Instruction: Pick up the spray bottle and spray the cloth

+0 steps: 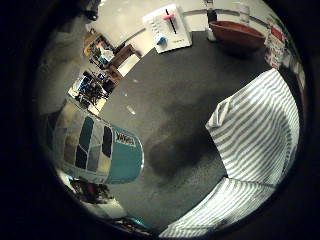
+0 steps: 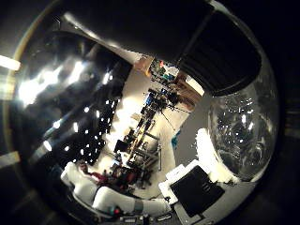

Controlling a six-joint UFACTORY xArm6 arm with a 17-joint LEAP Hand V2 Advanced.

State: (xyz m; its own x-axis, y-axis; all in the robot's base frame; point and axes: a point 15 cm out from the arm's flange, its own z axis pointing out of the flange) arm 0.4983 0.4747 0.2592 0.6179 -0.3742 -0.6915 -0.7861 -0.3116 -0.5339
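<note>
The spray bottle (image 1: 97, 150) is very close to my palm; its teal label with dark and pale panels shows in the little finger side view. Its clear, glinting body (image 2: 243, 136) fills one side of the thumb side view. White and black fingers (image 2: 194, 190) of my right hand (image 2: 187, 192) curl in right beside that clear body. The white and grey striped cloth (image 1: 260, 135) lies folded on the dark table (image 1: 170, 85), a short way from the bottle. A dark shadow lies on the table between bottle and cloth.
At the table's far edge stand a white box with a pink and black slider (image 1: 167, 27), a brown bowl (image 1: 237, 32), a small bottle (image 1: 211, 20) and some packets (image 1: 275, 45). Beyond the table is a cluttered room (image 2: 150, 122).
</note>
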